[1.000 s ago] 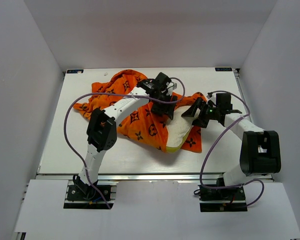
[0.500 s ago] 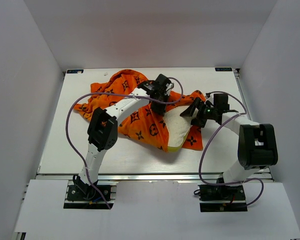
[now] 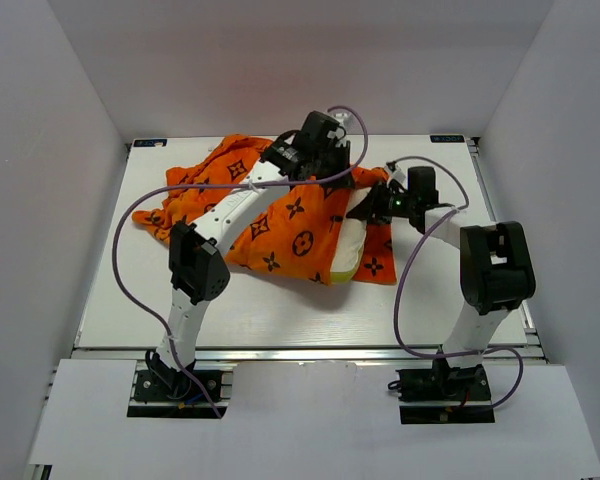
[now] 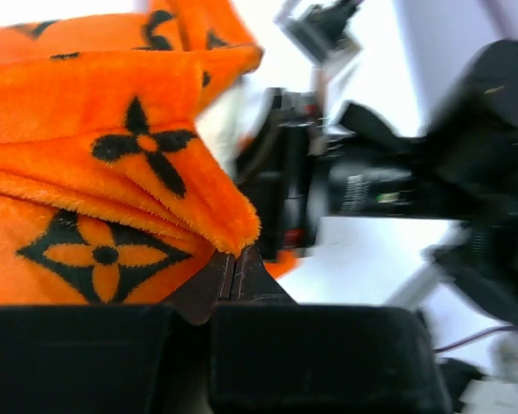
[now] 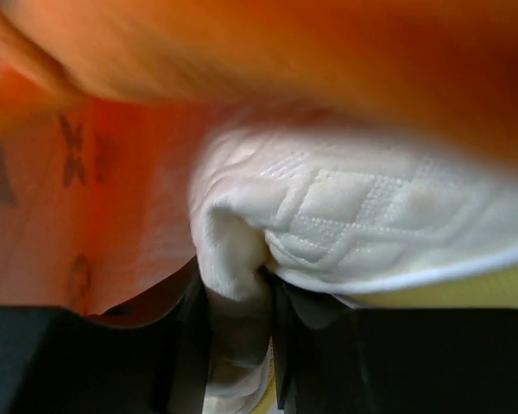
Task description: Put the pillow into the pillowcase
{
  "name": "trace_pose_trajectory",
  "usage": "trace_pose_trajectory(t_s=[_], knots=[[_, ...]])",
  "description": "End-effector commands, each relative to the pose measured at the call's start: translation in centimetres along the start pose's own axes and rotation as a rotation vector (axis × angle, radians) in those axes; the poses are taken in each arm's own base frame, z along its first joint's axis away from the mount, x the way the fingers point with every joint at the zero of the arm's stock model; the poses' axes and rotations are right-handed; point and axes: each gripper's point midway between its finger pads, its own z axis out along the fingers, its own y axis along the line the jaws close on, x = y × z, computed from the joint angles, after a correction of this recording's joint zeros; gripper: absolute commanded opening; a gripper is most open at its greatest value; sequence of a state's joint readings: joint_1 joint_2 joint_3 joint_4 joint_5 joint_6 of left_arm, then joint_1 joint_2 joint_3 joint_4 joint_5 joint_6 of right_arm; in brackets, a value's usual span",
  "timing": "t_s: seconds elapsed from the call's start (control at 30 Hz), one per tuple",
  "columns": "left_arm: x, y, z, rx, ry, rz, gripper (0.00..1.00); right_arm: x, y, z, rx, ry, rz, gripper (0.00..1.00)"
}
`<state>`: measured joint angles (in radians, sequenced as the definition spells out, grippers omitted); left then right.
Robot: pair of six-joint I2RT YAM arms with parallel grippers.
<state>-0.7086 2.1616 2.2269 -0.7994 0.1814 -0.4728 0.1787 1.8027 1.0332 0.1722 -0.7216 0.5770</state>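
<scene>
**Mid-stuffing: pillow only part-way in, case mouth held up**

Pillow (image 5: 354, 216): white, quilted, w/ a yellow edge. One corner is nipped between the right gripper (image 5: 235, 328) jaws, which are closed narrow on it. The rest of the pillow runs ahead of and above those jaws, under a roof of orange cloth. In the top view the yellow-edged end pokes out of the case on the side away from the R jaws, toward the arm bases, so it's only partly covered. How deep the gripped corner sits I can't tell, as fabric hides it.

Pillowcase (image 4: 112, 164): orange plush w/ black motifs. The left gripper (image 4: 233, 278) jaws are pinched together on a fold of hem right at the tips. Cloth drapes up and to the left of them. The R gripper sits just beyond the L jaws, v. close. The bulk of the case lies crumpled on the table (image 3: 120, 300), trailing away from both jaws toward the left arm's side.

Step, as I read it: feeding the pillow in through the opening.

Next move prob. calls for:
- R pushing its corner deeper toward the closed end.
- L holding the hem lifted and drawing it back over the pillow the opposite way.
- Firm grips on both, since plush could slip.
- Likely a regrip to get the exposed yellow end covered.
</scene>
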Motion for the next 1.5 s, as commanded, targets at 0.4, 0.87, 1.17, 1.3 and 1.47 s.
trace_pose_trajectory(t_s=[0.4,0.87,1.17,1.3,1.47], knots=[[-17.6,-11.8,-19.7,0.709,-0.515,-0.293,0.0,-1.3,24.6,-6.5,-0.575,-0.523,-1.8,0.18],[-14.1,-12.8,-18.2,0.902,-0.326,-0.422,0.0,-9.6,16.2,0.2,-0.26,-0.461,-1.48,0.23],[-12.1,-15.4,-12.5,0.971,-0.204,-0.453,0.0,-9.9,14.6,2.2,-0.244,-0.481,-1.337,0.26],[-12.9,-13.3,-10.4,0.944,-0.23,-0.488,0.0,-10.9,11.5,3.4,-0.128,-0.474,-1.193,0.44],[-13.3,-6.5,-6.8,0.787,-0.293,-0.61,0.19,-11.1,5.3,2.1,0.024,-0.354,-1.153,0.74]])
